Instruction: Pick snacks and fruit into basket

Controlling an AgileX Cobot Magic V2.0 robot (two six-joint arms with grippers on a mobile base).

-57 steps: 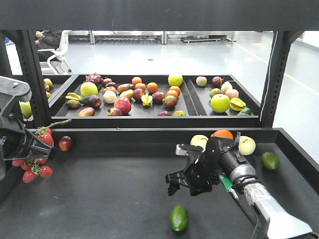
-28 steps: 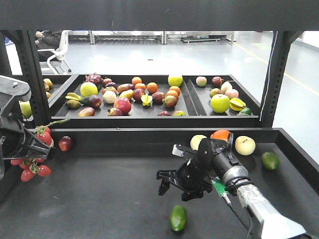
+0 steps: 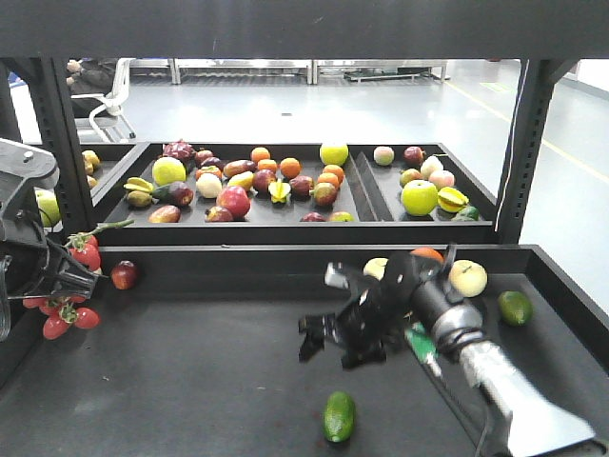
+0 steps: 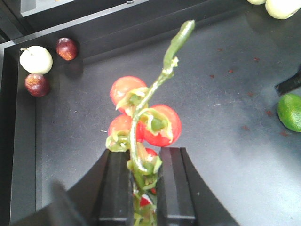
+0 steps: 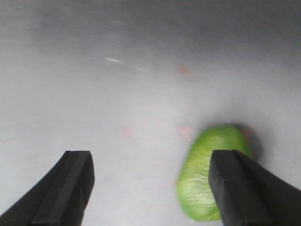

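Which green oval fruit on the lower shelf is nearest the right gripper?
The front green fruit, beside the open right gripper; the other green fruit lies far right.

Red vine tomatoes [image 4: 160, 125]; fruit-laden trays [image 3: 285, 229]

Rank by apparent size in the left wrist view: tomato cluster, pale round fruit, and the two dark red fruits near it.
1. The tomato cluster, but nearest the camera, so unsure.
2. The pale round fruit.
3. The upper dark red fruit and the lower dark red fruit: alike, unranked.
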